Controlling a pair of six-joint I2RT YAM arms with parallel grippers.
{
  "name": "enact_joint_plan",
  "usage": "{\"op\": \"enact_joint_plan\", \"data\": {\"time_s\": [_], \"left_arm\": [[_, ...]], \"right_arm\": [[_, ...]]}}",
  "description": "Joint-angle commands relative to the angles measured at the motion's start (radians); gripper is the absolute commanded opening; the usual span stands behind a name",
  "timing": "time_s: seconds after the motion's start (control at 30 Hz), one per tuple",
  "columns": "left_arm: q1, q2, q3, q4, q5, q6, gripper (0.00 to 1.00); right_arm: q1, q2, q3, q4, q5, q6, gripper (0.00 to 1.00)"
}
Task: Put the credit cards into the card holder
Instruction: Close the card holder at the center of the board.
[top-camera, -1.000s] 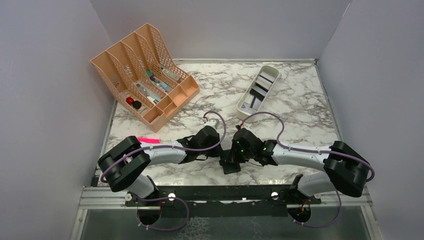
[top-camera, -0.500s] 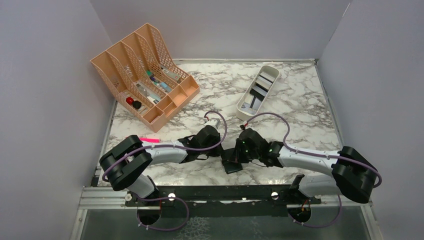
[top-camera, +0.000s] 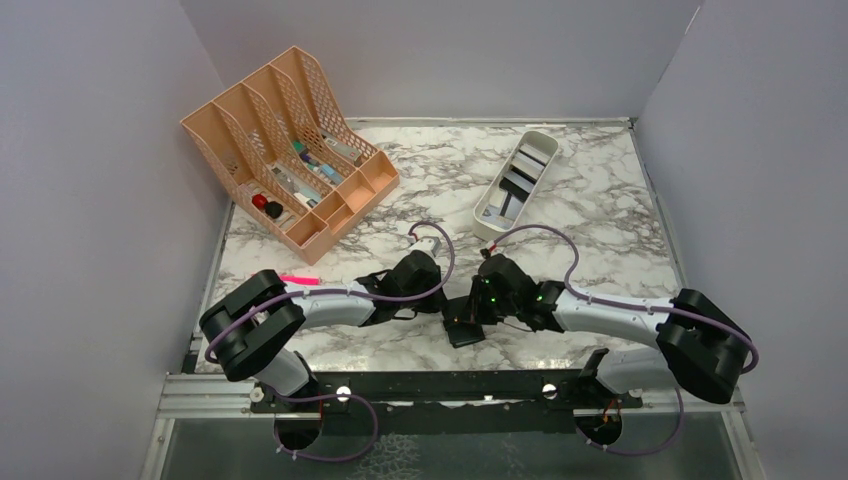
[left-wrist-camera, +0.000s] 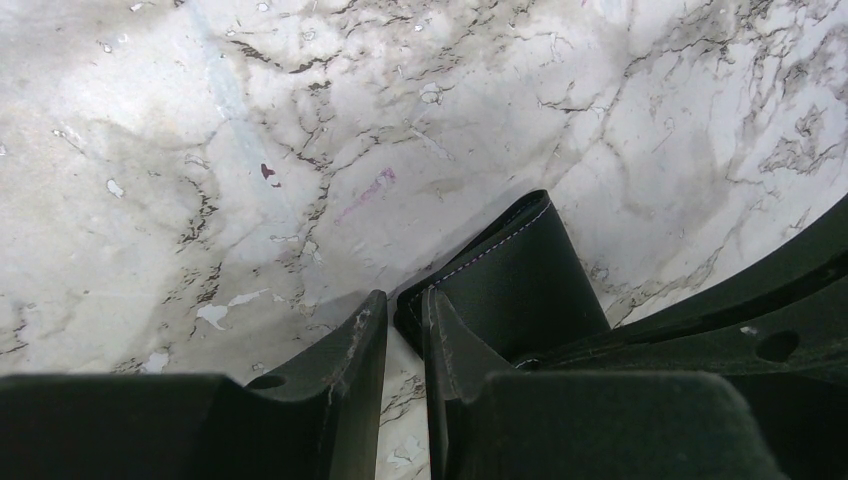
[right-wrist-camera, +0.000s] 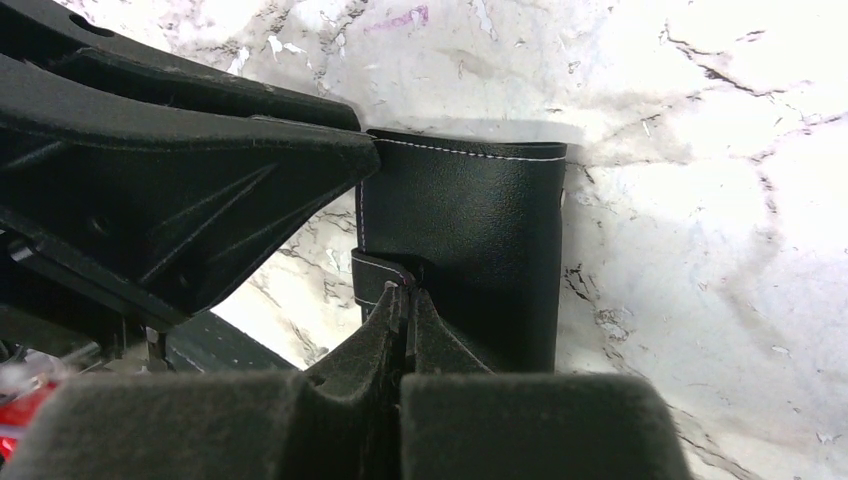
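At the near edge of the white marble table (top-camera: 620, 220) | white oblong plastic tray (top-camera: 486, 222) far right keeps grey and dark flat credit cards (top-camera: 520, 182) | black stitched leather card holder (right-wrist-camera: 480, 220) braced between both arms, likely to open it | left gripper (left-wrist-camera: 403, 300) narrowly parted, nipping its corner | right gripper (right-wrist-camera: 405, 292) pinched onto its closure tab

Marble table (top-camera: 600, 230), peach organizer (top-camera: 290, 150), white tray (top-camera: 484, 222), black card holder (top-camera: 462, 332) near front
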Motion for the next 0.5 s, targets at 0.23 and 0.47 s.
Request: {"op": "enact_joint_plan", "data": {"time_s": [0.23,0.47], "left_arm": [[-0.005,0.008,-0.006,-0.032,0.009,0.018,0.22],[-0.004,0.005,-0.007,-0.032,0.012,0.018,0.22]], "right_arm": [[-0.015,0.005,0.007,0.019,-0.035,-0.018,0.01],[-0.022,0.049,0.002,0.019,-0.031,-0.012,0.01]]}}
